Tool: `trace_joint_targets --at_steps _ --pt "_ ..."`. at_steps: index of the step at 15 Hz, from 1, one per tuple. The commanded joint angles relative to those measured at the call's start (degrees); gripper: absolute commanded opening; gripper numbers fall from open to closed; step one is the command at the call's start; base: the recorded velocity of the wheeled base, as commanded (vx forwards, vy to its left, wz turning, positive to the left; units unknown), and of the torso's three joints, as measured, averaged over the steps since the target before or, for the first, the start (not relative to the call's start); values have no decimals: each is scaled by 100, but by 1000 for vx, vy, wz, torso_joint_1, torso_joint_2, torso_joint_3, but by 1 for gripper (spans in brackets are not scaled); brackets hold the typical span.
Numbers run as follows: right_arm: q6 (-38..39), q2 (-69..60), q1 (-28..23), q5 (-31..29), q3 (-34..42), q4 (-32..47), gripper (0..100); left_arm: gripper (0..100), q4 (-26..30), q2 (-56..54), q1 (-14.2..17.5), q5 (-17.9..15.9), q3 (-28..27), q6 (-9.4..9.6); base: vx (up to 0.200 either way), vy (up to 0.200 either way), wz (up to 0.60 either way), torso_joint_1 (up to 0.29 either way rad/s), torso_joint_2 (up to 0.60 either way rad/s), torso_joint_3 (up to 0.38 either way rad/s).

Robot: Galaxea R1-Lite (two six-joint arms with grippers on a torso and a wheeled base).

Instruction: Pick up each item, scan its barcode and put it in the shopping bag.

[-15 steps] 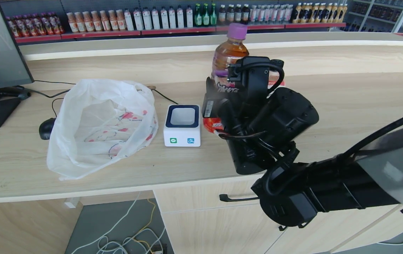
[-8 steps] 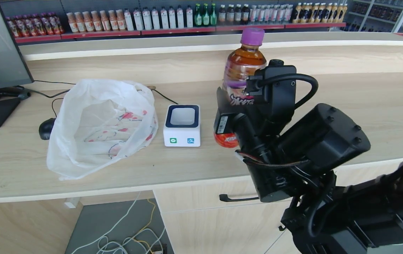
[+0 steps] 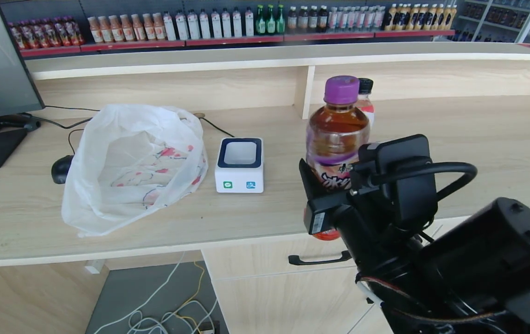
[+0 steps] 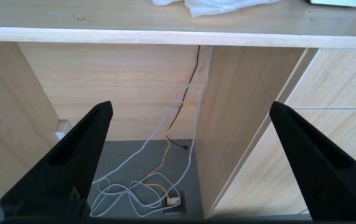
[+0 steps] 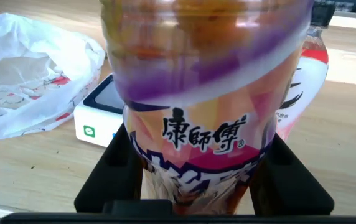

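Above the front edge of the desk [image 3: 255, 215], right of the scanner [image 3: 239, 164] and shopping bag [image 3: 130, 162], the right claw [image 3: 334, 188] is gripping the purple-capped tea bottle [image 3: 337, 125] upright, while the left claw [image 4: 189, 109] is held open in front of the desk.

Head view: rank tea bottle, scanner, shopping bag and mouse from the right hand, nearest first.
1. Tea bottle: held in the right hand.
2. Scanner: on the counter, leftward.
3. Shopping bag: left of scanner.
4. Mouse: past the bag's left edge.
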Motion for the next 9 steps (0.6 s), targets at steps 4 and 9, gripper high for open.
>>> trace_joint_targets --at_steps 4,9 --pt "-162 -391 599 -202 741 -25 0 100 0 -2 0 0 0 -1 0 0 0 0 0 0" --pt "-241 -646 810 -255 1242 -25 0 100 0 6 9 0 0 -1 0 0 0 0 0 0"
